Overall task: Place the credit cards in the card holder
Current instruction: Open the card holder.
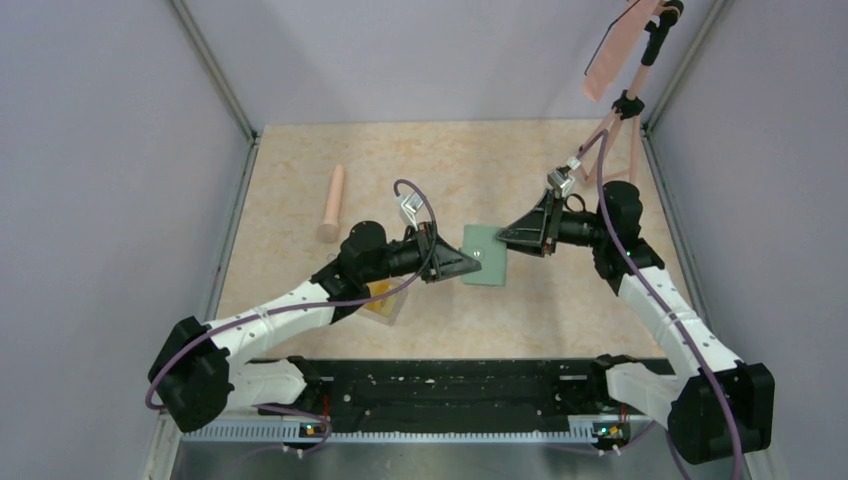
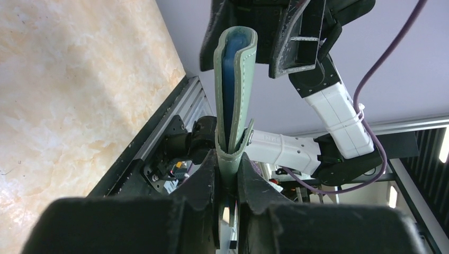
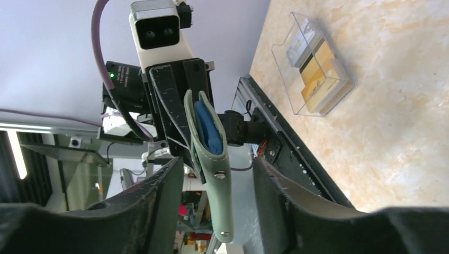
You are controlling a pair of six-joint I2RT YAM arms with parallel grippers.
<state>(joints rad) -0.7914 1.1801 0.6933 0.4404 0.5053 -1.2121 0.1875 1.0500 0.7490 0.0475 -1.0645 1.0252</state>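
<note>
The card holder [image 1: 487, 256], a muted-green folding wallet, hangs in the air between both grippers. My left gripper [image 1: 468, 265] is shut on its left edge. In the left wrist view the card holder [image 2: 235, 95] stands edge-on above the left gripper [image 2: 229, 177], with blue pocket pages [image 2: 229, 79] showing inside. My right gripper [image 3: 217, 196] is open, and the card holder's snap tab [image 3: 219, 185] hangs between its fingers without touching them. The credit cards, yellow [image 3: 319, 79] and pale [image 3: 299, 47], lie in a clear box; the left arm partly hides them [image 1: 381, 291] in the top view.
The clear plastic box [image 1: 388, 303] sits near the front edge under the left forearm, and also shows in the right wrist view [image 3: 312, 69]. A peach cylinder [image 1: 332, 203] lies at the back left. A pink stand [image 1: 620, 60] rises at the back right corner.
</note>
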